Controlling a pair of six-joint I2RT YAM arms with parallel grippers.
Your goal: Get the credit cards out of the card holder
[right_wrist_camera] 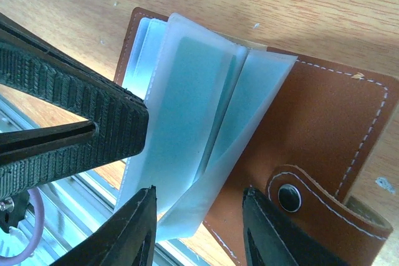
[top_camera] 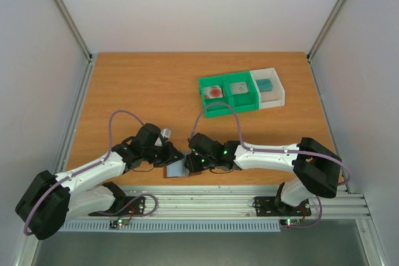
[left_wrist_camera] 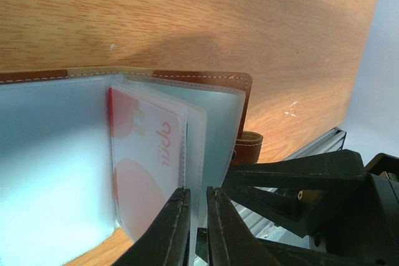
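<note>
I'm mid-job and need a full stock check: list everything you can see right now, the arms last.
card holder: one, brown with clear pale blue sleeves, lying open at the near table edge between the grippers
white and red card: one, inside a sleeve of the holder; whether more are in there cannot be told
green tray: one, two compartments, far right of centre
pale card with red blot: one, left green compartment
grey card: one, right green compartment
white tray: one, touching the green tray's right side
teal card: one, in the white tray
table: one, wood brown
left gripper: one, black, pinching a sleeve edge
right gripper: one, black, open, straddling the fanned sleeves
</note>
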